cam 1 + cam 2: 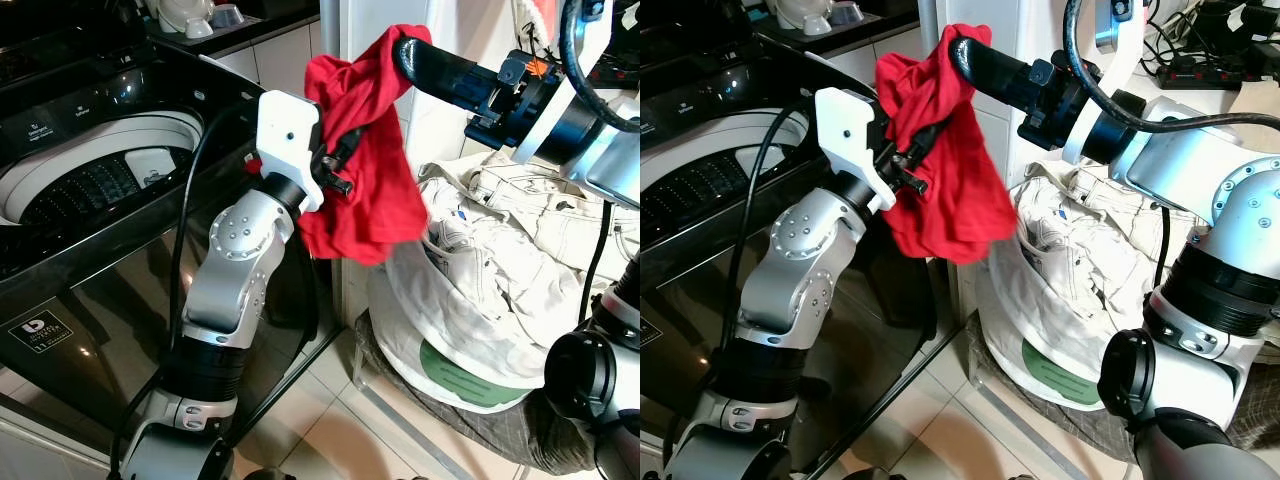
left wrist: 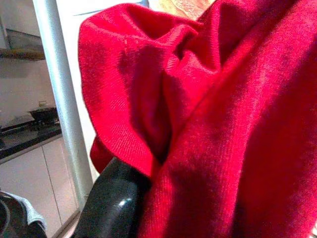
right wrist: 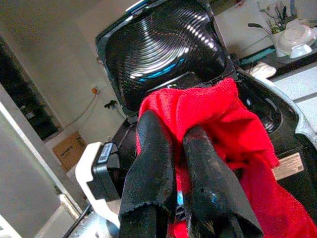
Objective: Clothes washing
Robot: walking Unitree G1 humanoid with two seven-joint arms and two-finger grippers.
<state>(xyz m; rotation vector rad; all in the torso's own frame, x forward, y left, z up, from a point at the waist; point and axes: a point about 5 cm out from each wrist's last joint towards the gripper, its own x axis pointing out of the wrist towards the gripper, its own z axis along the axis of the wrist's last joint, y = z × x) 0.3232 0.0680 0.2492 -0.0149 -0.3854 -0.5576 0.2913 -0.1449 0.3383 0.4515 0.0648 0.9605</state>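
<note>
A red garment [image 1: 365, 195] hangs in the air beside the open top-loading washing machine [image 1: 120, 250]. My right gripper [image 1: 405, 50] is shut on the garment's top edge, with both black fingers [image 3: 153, 148] pressed together over the red cloth [image 3: 223, 114]. My left gripper [image 1: 340, 160] reaches from the machine side into the middle of the garment, and the cloth folds over it [image 2: 208, 124]. The drum opening [image 1: 95, 180] lies below and to the left of the garment, with the raised lid [image 3: 168, 44] behind.
A pile of white clothes [image 1: 500, 250] fills a laundry basket [image 1: 470, 410] on the tiled floor [image 1: 320, 400] at the right. A counter with dishes [image 1: 200, 20] stands behind the machine. A white wall or cabinet edge [image 1: 345, 290] sits between machine and basket.
</note>
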